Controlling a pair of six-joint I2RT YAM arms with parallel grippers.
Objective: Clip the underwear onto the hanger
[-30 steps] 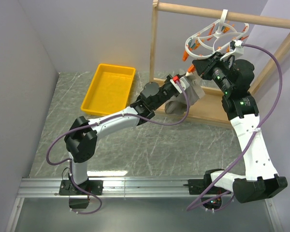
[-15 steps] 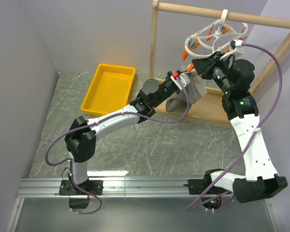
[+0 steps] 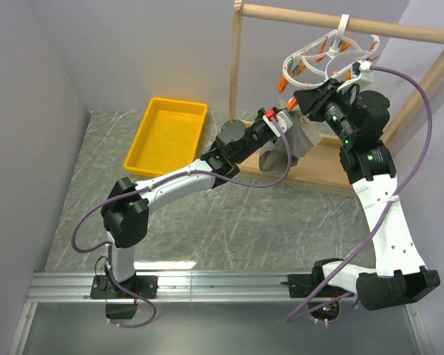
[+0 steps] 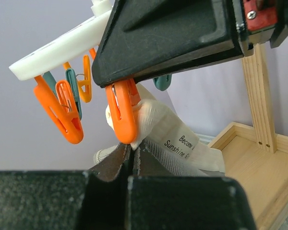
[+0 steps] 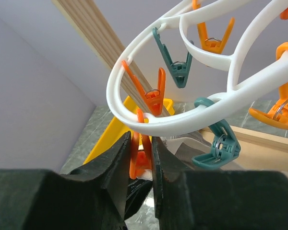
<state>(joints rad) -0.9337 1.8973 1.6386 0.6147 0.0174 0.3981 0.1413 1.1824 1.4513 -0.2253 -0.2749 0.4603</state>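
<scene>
Grey underwear (image 4: 175, 141) hanging long axis vertical, waistband up touching orange clothespin (image 4: 122, 117)

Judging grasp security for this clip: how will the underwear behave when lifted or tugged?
Probably floppy: the underwear hangs limp from the left gripper. Likely light, since one pinch carries it. The ribbed waistband looks stretchy, so tugging may deform it.

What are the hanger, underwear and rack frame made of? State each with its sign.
Hanger: likely plastic, smooth glossy white, moulded ring. Underwear: soft knit fabric, ribbed beige waistband, limp folds. Rack frame: apparently bare pale wood, visible grain.
</scene>
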